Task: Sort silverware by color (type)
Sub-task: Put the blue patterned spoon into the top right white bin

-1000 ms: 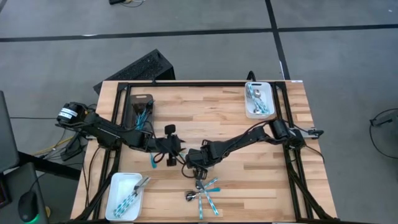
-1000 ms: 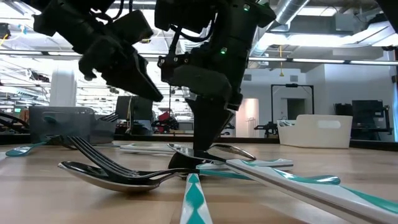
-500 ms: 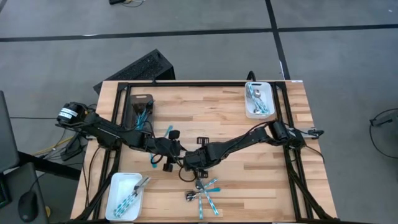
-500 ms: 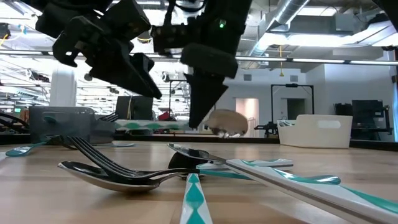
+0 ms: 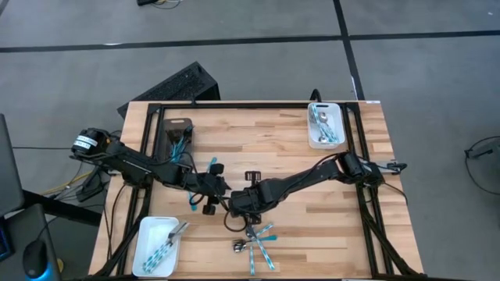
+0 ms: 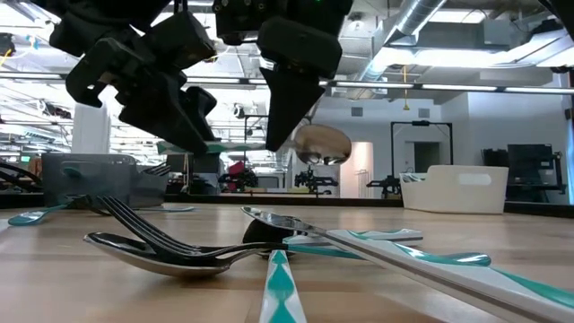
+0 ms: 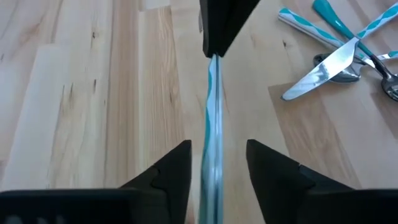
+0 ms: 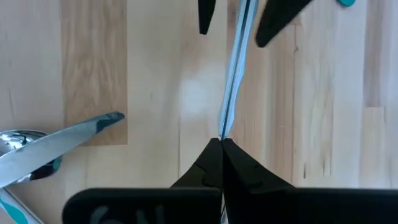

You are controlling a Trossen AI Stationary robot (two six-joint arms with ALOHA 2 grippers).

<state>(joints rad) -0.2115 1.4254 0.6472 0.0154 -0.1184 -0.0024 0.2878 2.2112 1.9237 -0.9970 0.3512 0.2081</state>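
That spoon is light, stiff and slick, pinched in the closed right gripper above mid-table, so the open left gripper straddling its handle should clamp mid-handle.

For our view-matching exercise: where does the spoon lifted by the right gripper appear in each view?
High view: cannot be made out where the right gripper meets the left gripper.
Low view: spoon, upper middle, in the air.
Left wrist view: its handle runs up the centre.
Right wrist view: handle, centre.
Shared landmark: loose silverware pile.
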